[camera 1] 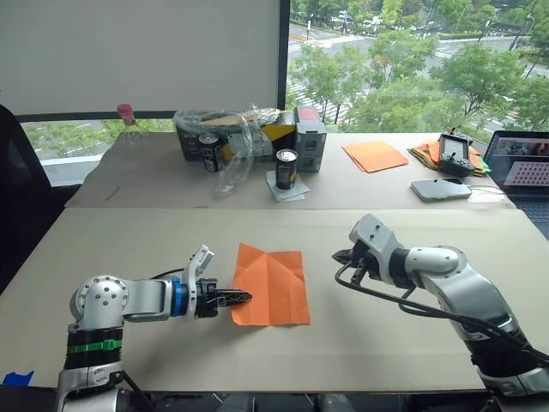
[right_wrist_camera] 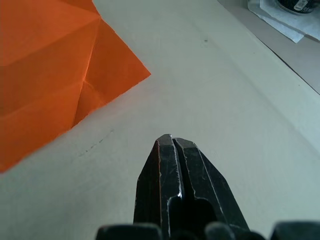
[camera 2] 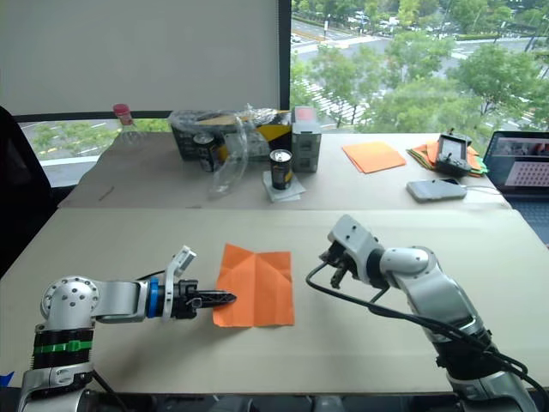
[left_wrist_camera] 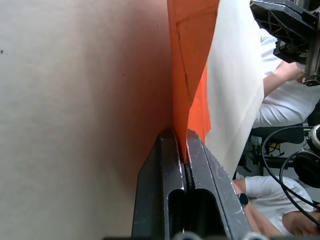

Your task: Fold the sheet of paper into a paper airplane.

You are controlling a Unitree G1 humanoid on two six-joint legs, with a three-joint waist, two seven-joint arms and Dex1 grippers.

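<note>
Sheet of paper (camera 1: 273,284): bright orange, creased, lying near the middle of the pale bench (camera 1: 171,240), between the two arms. Left end effector (camera 1: 244,297) reaches in from the sheet's left side; fingers (left_wrist_camera: 165,170) clenched on the paper's near-left edge, orange pinched between them in the left wrist view. Right end effector (camera 1: 340,257) hovers just beside the sheet's right edge, apart from it, fingers pressed together and holding nothing. The sheet's corner shows ahead of it in the right wrist view.
</note>
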